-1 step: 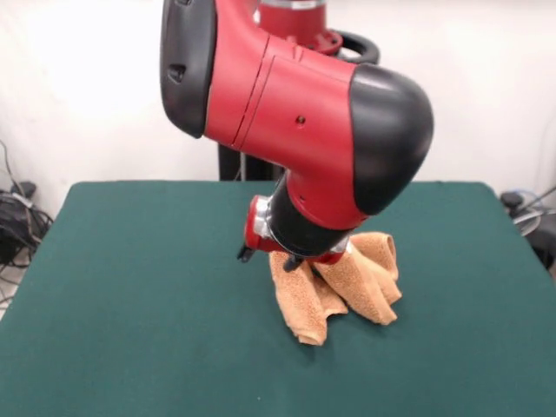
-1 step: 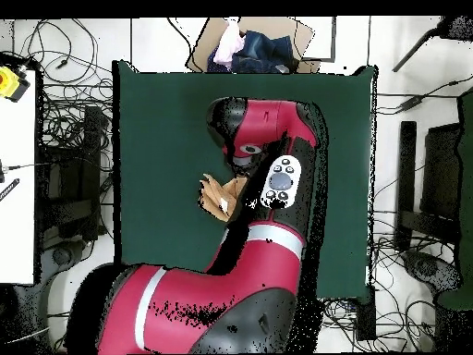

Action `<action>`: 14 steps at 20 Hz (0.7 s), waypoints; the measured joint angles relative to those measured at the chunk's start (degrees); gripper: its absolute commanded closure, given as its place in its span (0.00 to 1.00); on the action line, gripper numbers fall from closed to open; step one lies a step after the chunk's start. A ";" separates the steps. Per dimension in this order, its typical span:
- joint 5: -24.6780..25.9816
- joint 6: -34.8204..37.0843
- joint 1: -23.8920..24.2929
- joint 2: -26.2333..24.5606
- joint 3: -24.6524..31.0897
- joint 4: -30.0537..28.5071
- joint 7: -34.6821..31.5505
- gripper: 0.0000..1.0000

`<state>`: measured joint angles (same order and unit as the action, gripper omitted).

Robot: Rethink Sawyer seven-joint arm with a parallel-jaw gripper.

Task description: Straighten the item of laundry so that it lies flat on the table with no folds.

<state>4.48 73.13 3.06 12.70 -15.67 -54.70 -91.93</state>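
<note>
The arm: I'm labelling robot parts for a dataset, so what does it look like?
The arm has glossy red shells with rounded black end caps and a small dark hole in the red panel. From overhead, a white band rings one red link and a white oval pad carries dark buttons. The gripper is hidden behind the wrist.

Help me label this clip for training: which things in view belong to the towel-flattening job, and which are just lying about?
Part of the job:
- crumpled orange-tan terry towel, bunched in folds
- dark green felt-topped table
- red and black robot arm, low over the towel; its tool is hidden

Just lying about:
- open cardboard box of clothes beyond the table edge
- tangled black cables on the floor
</note>
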 measured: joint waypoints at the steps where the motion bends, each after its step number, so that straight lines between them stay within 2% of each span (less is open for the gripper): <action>1: -0.20 -0.05 -0.02 0.00 0.00 0.39 -0.21 0.00; 5: -1.15 -2.11 -0.02 0.06 0.00 0.62 -1.34 0.00; 10: -4.65 -14.24 0.34 1.45 0.02 -2.22 -3.00 0.00; 14: -6.52 -20.88 0.40 2.77 0.01 -4.69 -3.11 0.00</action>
<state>-2.04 52.25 3.46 15.47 -15.66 -59.39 -95.04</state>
